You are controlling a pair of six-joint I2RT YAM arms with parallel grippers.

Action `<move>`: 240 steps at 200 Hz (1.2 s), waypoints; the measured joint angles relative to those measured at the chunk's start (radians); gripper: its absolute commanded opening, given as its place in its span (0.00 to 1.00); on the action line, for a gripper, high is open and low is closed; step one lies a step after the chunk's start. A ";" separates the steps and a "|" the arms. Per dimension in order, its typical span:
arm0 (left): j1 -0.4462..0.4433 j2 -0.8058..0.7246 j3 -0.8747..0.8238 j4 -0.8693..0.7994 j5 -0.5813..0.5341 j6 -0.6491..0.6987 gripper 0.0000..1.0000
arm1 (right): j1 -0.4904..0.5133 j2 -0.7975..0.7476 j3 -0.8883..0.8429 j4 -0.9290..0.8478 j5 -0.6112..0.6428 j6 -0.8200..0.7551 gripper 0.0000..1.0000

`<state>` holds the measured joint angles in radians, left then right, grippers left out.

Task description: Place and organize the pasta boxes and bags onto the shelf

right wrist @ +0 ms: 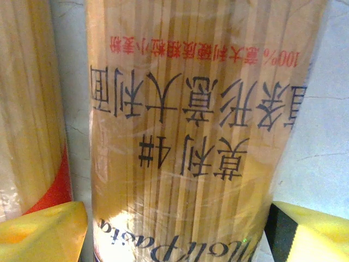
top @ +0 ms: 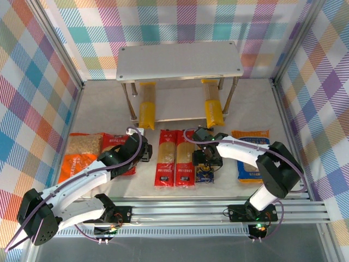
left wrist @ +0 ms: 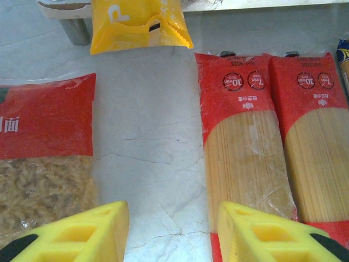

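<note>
The grey shelf [top: 180, 60] stands at the back, with two yellow pasta boxes [top: 146, 109] [top: 212, 106] on its lower board. Two red boxes [top: 166, 158] [top: 184, 158] lie side by side mid-table. My left gripper [top: 146, 150] [left wrist: 173, 218] hangs open over bare table between the red bag [left wrist: 46, 120] and the nearer red box [left wrist: 245, 153]. My right gripper [top: 206, 161] [right wrist: 177, 218] is open, its fingers either side of the dark blue box [top: 204, 176] [right wrist: 191, 136], very close above it. The orange bag [top: 82, 155] and blue bag [top: 251, 158] lie on the table.
Checked walls close in the table on three sides. A metal rail [top: 218, 210] runs along the near edge by the arm bases. The end of a yellow box [left wrist: 139, 24] pokes out past the shelf's lower board. A red box [right wrist: 27, 109] lies just left of the blue one.
</note>
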<state>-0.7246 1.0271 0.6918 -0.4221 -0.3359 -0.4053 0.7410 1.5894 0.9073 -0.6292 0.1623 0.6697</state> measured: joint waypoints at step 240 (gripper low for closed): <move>0.000 -0.039 -0.003 -0.023 -0.026 0.001 0.46 | 0.000 -0.090 -0.010 -0.099 -0.019 0.002 0.00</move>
<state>-0.7246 0.9878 0.6888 -0.4450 -0.3614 -0.4042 0.7410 1.4990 0.8974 -0.7280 0.1429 0.6716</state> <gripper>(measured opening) 0.461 0.184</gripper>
